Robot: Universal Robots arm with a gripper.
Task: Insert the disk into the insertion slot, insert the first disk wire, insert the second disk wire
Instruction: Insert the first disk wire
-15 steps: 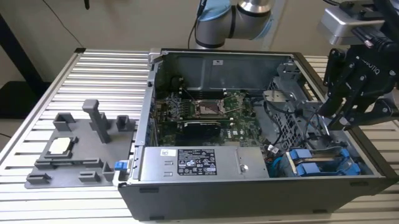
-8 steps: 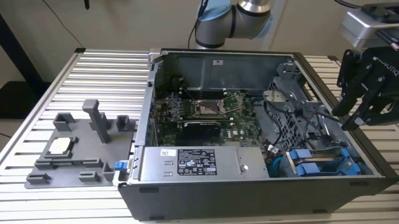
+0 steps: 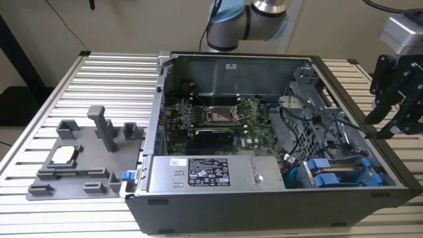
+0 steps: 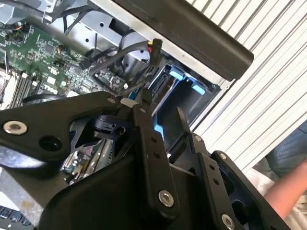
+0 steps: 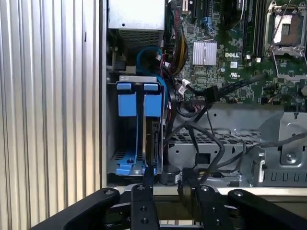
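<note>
Closest to you in the first wrist view, your gripper (image 5: 167, 181) is a set of matte black linkage bars studded with bright screws. Its two narrow fingers stand apart, with nothing clamped between them. They hang at the metal lip of the open computer case (image 3: 165, 148).

Just beyond the fingertips is the disk (image 5: 153, 136). It stands on its thin edge in the drive bay, a dull silver-grey slab clipped in glossy bright blue plastic. It is already seated in its slot. A second blue frame (image 5: 125, 103) stands right beside it, its square tab level with the disk's own.

Next to the bay a black cable (image 5: 225, 88) ends in a flat, blocky connector that hangs loose among other looping leads, plugged into nothing that you can see.

Farther in lies the green motherboard (image 5: 230, 43), with a finned silver heat sink (image 5: 205, 52).

In the exterior view the case sits on a ribbed aluminium table (image 3: 106, 79). A boxy grey metal power supply (image 3: 205, 173) fills the case's front. On the exterior view's left rests a matte grey fixture plate (image 3: 79, 163) with upright posts.
</note>
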